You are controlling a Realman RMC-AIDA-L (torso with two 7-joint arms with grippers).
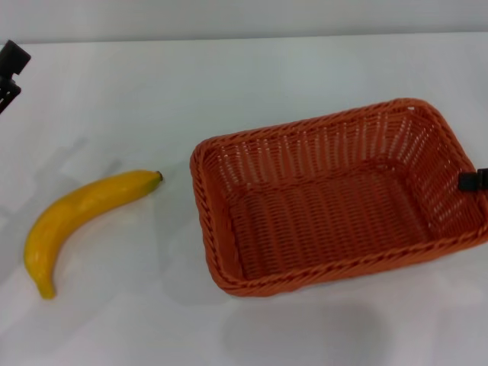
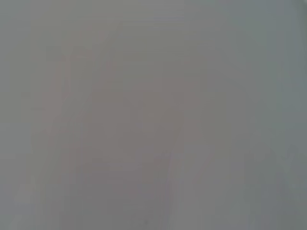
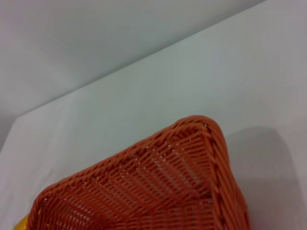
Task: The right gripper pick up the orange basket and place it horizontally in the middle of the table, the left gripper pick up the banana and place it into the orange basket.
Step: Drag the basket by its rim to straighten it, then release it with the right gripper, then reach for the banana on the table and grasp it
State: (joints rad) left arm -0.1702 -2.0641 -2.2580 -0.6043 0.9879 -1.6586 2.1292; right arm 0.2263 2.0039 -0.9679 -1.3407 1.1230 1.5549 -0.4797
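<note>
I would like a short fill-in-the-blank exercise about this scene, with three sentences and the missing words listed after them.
1. The banana lies on the table, to the ______ of the orange basket as the robot sees it.
2. The inside of the orange basket is ______.
3. The gripper that shows at the basket's short side is the ______ gripper, while the left gripper is far away at the table's edge.

Missing words: left; empty; right

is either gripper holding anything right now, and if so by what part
It cannot be told for sure. The right gripper sits at the right-hand rim of the orange basket, possibly gripping it. The left gripper holds nothing.
</note>
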